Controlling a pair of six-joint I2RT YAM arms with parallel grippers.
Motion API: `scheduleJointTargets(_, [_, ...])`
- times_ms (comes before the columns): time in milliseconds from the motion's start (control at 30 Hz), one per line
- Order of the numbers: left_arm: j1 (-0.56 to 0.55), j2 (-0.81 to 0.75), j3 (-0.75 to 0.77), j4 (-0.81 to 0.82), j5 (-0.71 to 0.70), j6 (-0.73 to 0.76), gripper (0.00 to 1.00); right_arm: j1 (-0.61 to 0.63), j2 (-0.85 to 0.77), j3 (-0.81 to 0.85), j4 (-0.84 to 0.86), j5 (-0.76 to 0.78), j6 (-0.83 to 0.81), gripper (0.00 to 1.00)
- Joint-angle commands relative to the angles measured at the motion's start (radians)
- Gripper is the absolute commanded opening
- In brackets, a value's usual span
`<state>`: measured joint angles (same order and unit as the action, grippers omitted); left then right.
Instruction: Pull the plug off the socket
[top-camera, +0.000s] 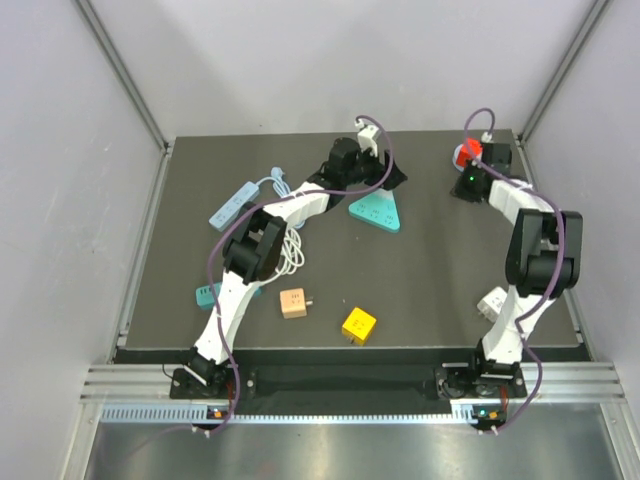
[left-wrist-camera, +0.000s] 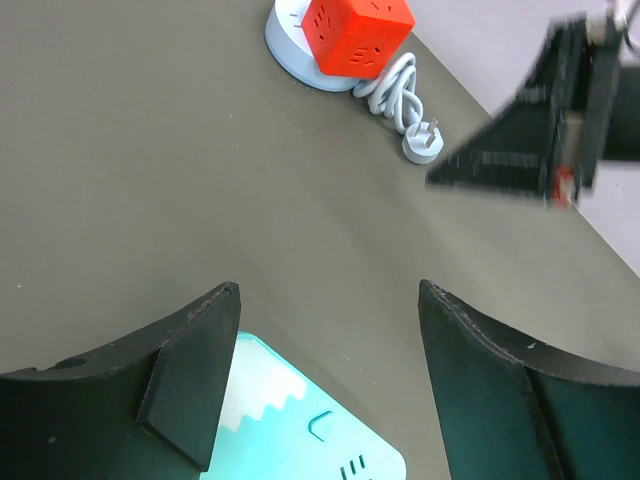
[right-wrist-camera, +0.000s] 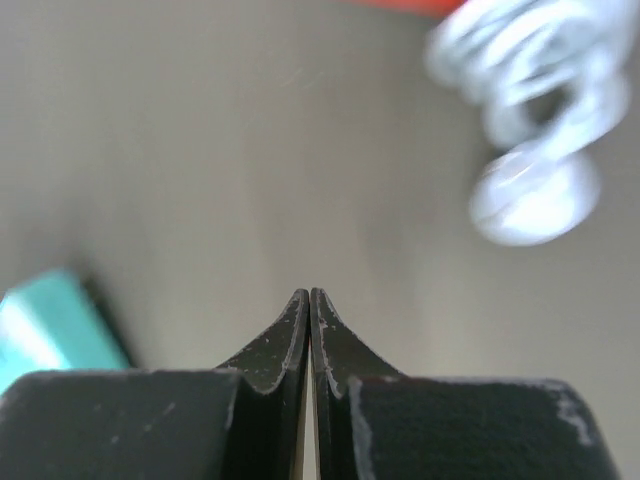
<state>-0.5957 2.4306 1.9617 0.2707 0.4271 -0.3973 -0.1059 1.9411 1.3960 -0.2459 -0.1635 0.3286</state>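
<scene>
A teal triangular socket (top-camera: 376, 212) lies mid-table; one corner of it shows under my left gripper (left-wrist-camera: 328, 290) in the left wrist view (left-wrist-camera: 300, 435). That gripper (top-camera: 392, 180) is open and empty just above it. A red cube socket (left-wrist-camera: 357, 30) sits on a white round base at the back right, with its coiled white cable and plug (left-wrist-camera: 423, 143) lying loose on the mat. My right gripper (top-camera: 460, 188) is shut and empty next to that plug, which shows blurred in the right wrist view (right-wrist-camera: 535, 195). I see no plug seated in either socket.
A blue power strip (top-camera: 232, 205) with a white cable lies at the left. An orange cube adapter (top-camera: 294, 302) and a yellow cube adapter (top-camera: 358, 324) sit near the front. A small teal item (top-camera: 207, 293) and a white adapter (top-camera: 492, 303) lie by the arms.
</scene>
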Motion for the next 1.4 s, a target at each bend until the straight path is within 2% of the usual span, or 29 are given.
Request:
scheduleJointTargets(0, [-0.009, -0.034, 0.022, 0.056, 0.025, 0.018, 0.77, 0.031, -0.15, -0.122, 0.117, 0.039, 0.049, 0.01])
scheduleJointTargets(67, [-0.021, -0.038, 0.013, 0.047, 0.022, 0.041, 0.77, -0.015, -0.169, -0.138, 0.154, 0.082, 0.03, 0.16])
scheduleJointTargets(100, [-0.023, -0.038, 0.012, 0.041, 0.021, 0.047, 0.77, -0.037, -0.142, -0.112, 0.134, 0.075, 0.023, 0.33])
scheduleJointTargets(267, [-0.026, -0.025, 0.016, 0.053, 0.024, 0.049, 0.77, -0.104, -0.028, 0.118, -0.025, 0.058, -0.049, 0.55])
scheduleJointTargets(300, [-0.026, -0.025, 0.016, 0.055, 0.028, 0.051, 0.77, -0.107, -0.01, 0.132, -0.026, 0.061, -0.069, 0.68])
scheduleJointTargets(367, [-0.026, -0.016, 0.019, 0.061, 0.03, 0.055, 0.77, -0.118, 0.025, 0.204, -0.045, 0.07, -0.085, 0.76])
scheduleJointTargets(400, [-0.027, -0.015, 0.017, 0.064, 0.032, 0.057, 0.77, -0.124, 0.069, 0.231, -0.073, 0.07, -0.091, 0.83])
scheduleJointTargets(533, [-0.026, -0.021, -0.026, 0.132, 0.044, 0.068, 0.77, -0.155, 0.162, 0.327, -0.09, 0.013, -0.088, 0.9])
scheduleJointTargets(633, [-0.026, -0.021, -0.034, 0.147, 0.056, 0.063, 0.77, -0.155, 0.176, 0.319, -0.052, -0.031, -0.091, 0.9])
scheduleJointTargets(900, [-0.026, -0.025, -0.049, 0.159, 0.078, 0.078, 0.77, -0.16, 0.286, 0.374, -0.07, 0.002, -0.112, 0.86])
scheduleJointTargets(1033, [-0.026, -0.028, -0.055, 0.168, 0.081, 0.077, 0.77, -0.146, 0.326, 0.417, -0.089, 0.024, -0.114, 0.74])
scheduleJointTargets(1067, [-0.026, -0.028, -0.055, 0.168, 0.081, 0.075, 0.77, -0.144, 0.332, 0.417, -0.09, 0.019, -0.111, 0.7])
scheduleJointTargets(1167, [-0.027, -0.025, -0.053, 0.174, 0.084, 0.068, 0.77, -0.135, 0.341, 0.408, -0.084, 0.002, -0.091, 0.45])
scheduleJointTargets(1267, [-0.026, -0.016, -0.049, 0.177, 0.093, 0.06, 0.77, -0.121, 0.329, 0.382, -0.078, 0.002, -0.083, 0.26])
scheduleJointTargets(1300, [-0.026, -0.016, -0.047, 0.177, 0.091, 0.06, 0.77, -0.117, 0.325, 0.374, -0.076, 0.004, -0.085, 0.15])
scheduleJointTargets(1367, [-0.027, -0.018, -0.047, 0.173, 0.084, 0.06, 0.77, -0.097, 0.299, 0.344, -0.073, 0.012, -0.088, 0.07])
